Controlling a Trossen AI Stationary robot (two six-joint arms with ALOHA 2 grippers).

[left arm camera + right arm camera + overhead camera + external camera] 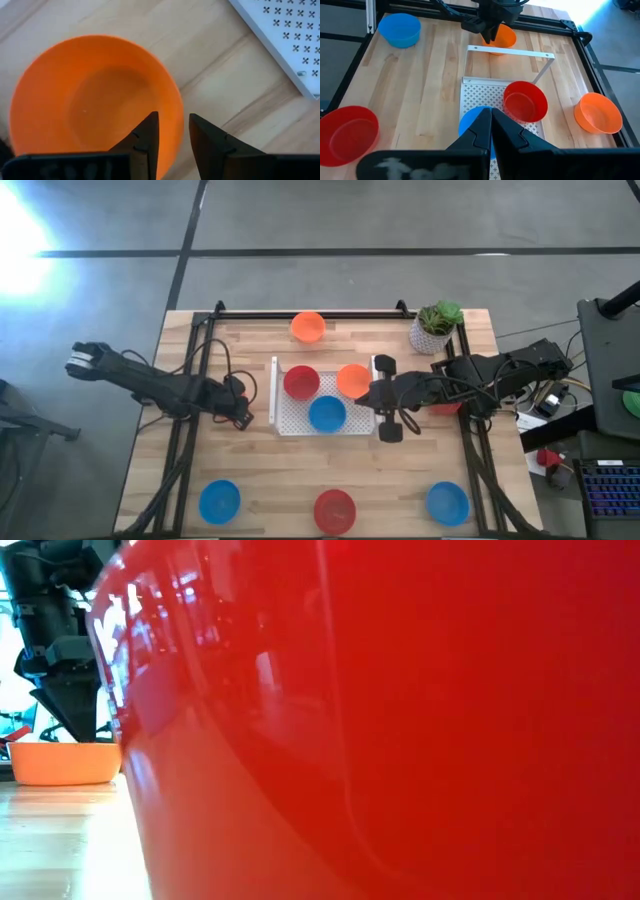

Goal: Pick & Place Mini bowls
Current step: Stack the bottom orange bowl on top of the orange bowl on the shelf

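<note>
My left gripper [173, 125] is open and points down over an orange mini bowl [90, 100] that sits on the wood left of the white tray [355, 422]. One finger is over the bowl's hollow and the other outside its rim. The low view shows this gripper [76, 730] reaching the bowl [65, 762]. In the high view the arm hides that bowl. My right gripper [490, 117] is shut above the tray's right edge, beside an orange bowl [352, 380]. A red bowl [300, 382] and a blue bowl [326, 413] sit in the tray.
An orange bowl [308, 327] sits at the far edge near a potted plant [435, 325]. Along the near edge are a blue bowl [219, 502], a red bowl [334, 510] that fills the low view, and another blue bowl [447, 503]. Black rails frame the table.
</note>
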